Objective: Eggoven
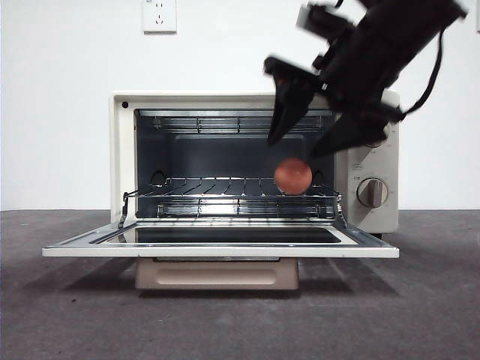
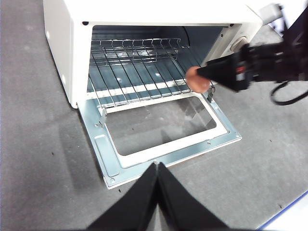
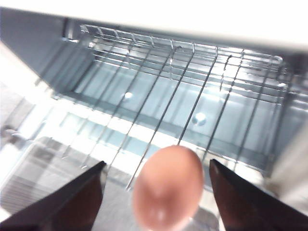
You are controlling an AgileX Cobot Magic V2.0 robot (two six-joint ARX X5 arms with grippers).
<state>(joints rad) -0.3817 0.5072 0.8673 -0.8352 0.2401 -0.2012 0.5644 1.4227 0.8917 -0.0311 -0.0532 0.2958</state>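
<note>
On the tabletop [image 1: 67, 315] sits the oven [image 1: 124, 150], cream-bodied, its door [image 1: 221, 250] dropped flat toward me so the cavity is wide open. Moving rightward across the cavity: wire rack [image 1: 210, 187] spans it at mid height, bare along its left and centre, level enough to take a load. My left end effector [image 2: 157, 166] waits well back from the door, jaws pressed together, holding nothing; I judge it is parked there to stay clear of the working arm. Further right, at the front right corner of the rack, is the egg [image 1: 292, 176], reddish-brown, smooth. From the front view it looks to rest on or just at the front wires; the right wrist view is too blurred to say whether it bears fully on them. Directly above it hangs my right end effector [image 1: 311, 139], jaws spread wide, one to each side of the egg and neither touching it, so the egg is released, not gripped. That near corner makes sense: the shortest reach past the door, no need to push deep under the cavity roof. Risk, as I judge it: a round egg on parallel wires may roll. Rightmost, the knob [image 1: 372, 193] on the control panel is untouched; door not yet closed.
</note>
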